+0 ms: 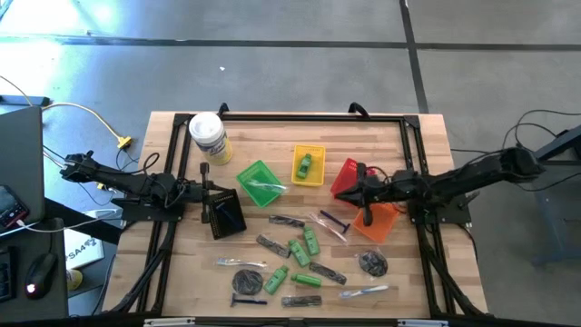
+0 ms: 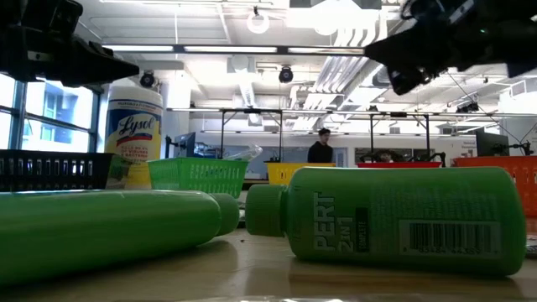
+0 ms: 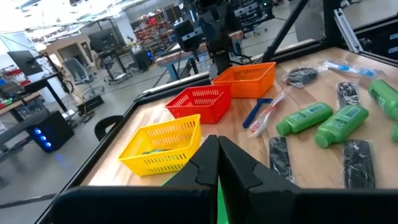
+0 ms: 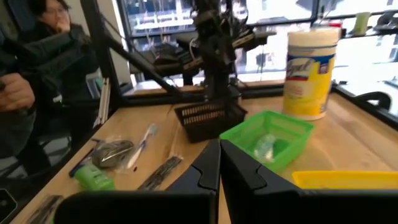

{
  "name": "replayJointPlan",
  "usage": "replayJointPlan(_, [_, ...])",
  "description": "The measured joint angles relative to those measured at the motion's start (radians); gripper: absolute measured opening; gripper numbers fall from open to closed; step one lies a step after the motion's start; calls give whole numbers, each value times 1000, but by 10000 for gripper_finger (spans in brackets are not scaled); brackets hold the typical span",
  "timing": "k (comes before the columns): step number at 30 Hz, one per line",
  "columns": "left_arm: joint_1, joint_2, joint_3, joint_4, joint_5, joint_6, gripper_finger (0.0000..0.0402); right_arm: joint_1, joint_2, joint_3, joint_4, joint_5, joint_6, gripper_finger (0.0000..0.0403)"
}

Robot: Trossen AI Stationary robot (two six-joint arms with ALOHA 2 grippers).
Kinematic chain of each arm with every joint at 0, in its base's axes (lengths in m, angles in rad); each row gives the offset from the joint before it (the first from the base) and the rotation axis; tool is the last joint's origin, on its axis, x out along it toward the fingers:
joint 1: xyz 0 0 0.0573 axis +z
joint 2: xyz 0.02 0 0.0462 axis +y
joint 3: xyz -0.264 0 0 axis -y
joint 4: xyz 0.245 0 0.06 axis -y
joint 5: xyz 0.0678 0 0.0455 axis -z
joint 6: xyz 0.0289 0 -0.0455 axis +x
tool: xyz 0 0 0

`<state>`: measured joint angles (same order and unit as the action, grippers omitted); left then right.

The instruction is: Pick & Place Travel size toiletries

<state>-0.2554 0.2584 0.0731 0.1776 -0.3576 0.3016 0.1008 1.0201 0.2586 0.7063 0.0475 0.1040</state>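
Note:
The travel size toiletries lie loose on the near middle of the table: green bottles (image 1: 300,250), dark combs (image 1: 272,245), grey discs (image 1: 247,282), razors (image 1: 334,221) and clear-wrapped pieces (image 1: 241,263). One green bottle (image 1: 306,164) lies in the yellow basket (image 1: 308,177). A clear-wrapped piece (image 4: 266,146) lies in the green basket (image 1: 260,182). My left gripper (image 1: 207,191) is shut and level above the black basket (image 1: 225,216). My right gripper (image 1: 354,193) is shut and level, up over the red basket (image 1: 345,174) and orange basket (image 1: 379,222). Both hold nothing.
A big white-lidded Lysol jar (image 1: 209,136) stands at the far left of the table. The baskets make a row across the middle. A black frame (image 1: 309,116) runs along the table's edges. A person (image 4: 37,68) stands beyond the table's near side.

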Motion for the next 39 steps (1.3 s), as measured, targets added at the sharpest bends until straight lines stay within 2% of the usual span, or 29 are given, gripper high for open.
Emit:
replayJointPlan(7, [0, 0, 0, 0, -1, -13, 0, 26, 274, 208, -37, -1, 45, 3])
replayJointPlan(15, [0, 0, 1, -7, -3, -22, 0, 35, 543, 505, -260, -24, 127, 3])
replayJointPlan(21, [0, 0, 1, -23, -3, -23, 0, 69, 738, 680, -302, -133, 81, 3])
replayJointPlan(28, [0, 0, 1, -24, -3, -23, 0, 106, 916, 865, -346, -158, 157, 5])
replayJointPlan(32, [0, 0, 1, -36, -3, -25, 0, 131, 991, 958, -390, -153, 191, 44])
replayJointPlan(39, [0, 0, 1, -77, 0, -55, 0, 166, 1076, 1075, -577, -7, 297, 183])
